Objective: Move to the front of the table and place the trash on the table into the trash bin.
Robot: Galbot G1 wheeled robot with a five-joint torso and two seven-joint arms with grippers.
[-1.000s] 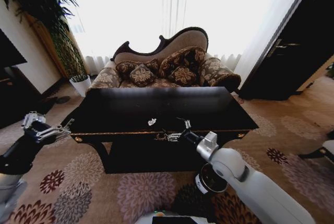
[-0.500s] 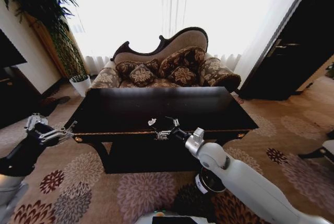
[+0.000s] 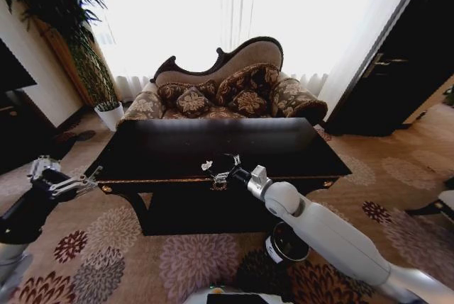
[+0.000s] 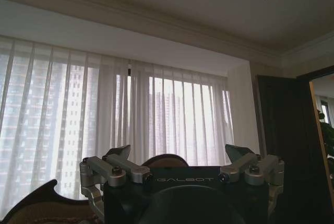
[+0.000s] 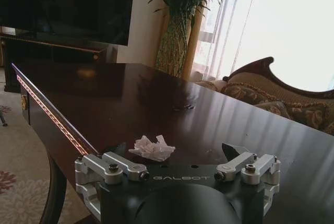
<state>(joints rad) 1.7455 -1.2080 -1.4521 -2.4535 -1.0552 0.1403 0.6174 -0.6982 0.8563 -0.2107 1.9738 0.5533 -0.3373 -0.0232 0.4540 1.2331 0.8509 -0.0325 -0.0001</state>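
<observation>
Paper (image 3: 206, 166), a small crumpled white ball, lies on the bench (image 3: 177, 149) near its front edge, about at the middle, just above the gold ornament (image 3: 219, 185) on the front rail. The right gripper (image 3: 224, 164) reaches in over that front edge and hovers just beside the paper, on the side away from the plant pot (image 3: 110, 115). Its jaws are spread wide and hold nothing; in the right wrist view the paper (image 5: 152, 149) sits between the two fingers (image 5: 117, 165), a little beyond them, apart from both. Farther back on the bench a small dark scrap (image 5: 183, 108) lies on the glossy top.

Down on the carpet (image 3: 191, 261), the bin (image 3: 287, 242) stands below the bench's front edge, partly hidden behind the right arm, its white label facing forward.

The left gripper (image 3: 64, 180) hangs off the bench, out past its front corner on the plant-pot side, at about the height of the top. It points away from the bench toward the curtains, jaws parted and empty, as the left wrist view (image 4: 182, 164) shows against the window.

Behind the bench stands a sofa (image 3: 234, 84) with patterned cushions.
</observation>
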